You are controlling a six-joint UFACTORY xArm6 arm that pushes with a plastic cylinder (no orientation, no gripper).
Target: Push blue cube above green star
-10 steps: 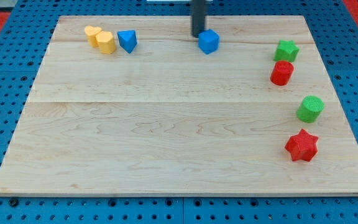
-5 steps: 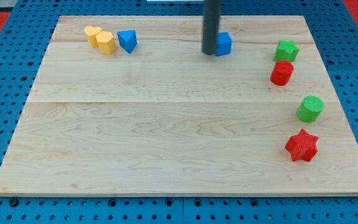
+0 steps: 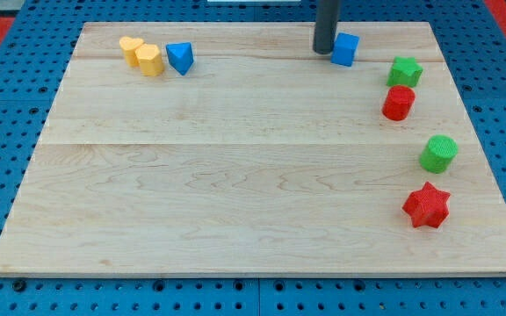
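My tip (image 3: 326,51) touches the left side of the small blue cube (image 3: 345,49), near the top of the wooden surface (image 3: 235,175), left of the green star (image 3: 404,71).

Pale wood board (image 3: 235,175) on blue pegboard (image 3: 7,158), dark rod tip (image 3: 325,51), blue cube (image 3: 345,49), green star (image 3: 404,71), red cylinder (image 3: 399,103), green cylinder (image 3: 438,154), red star (image 3: 427,206), blue triangle (image 3: 180,58), two yellow blocks (image 3: 141,55)
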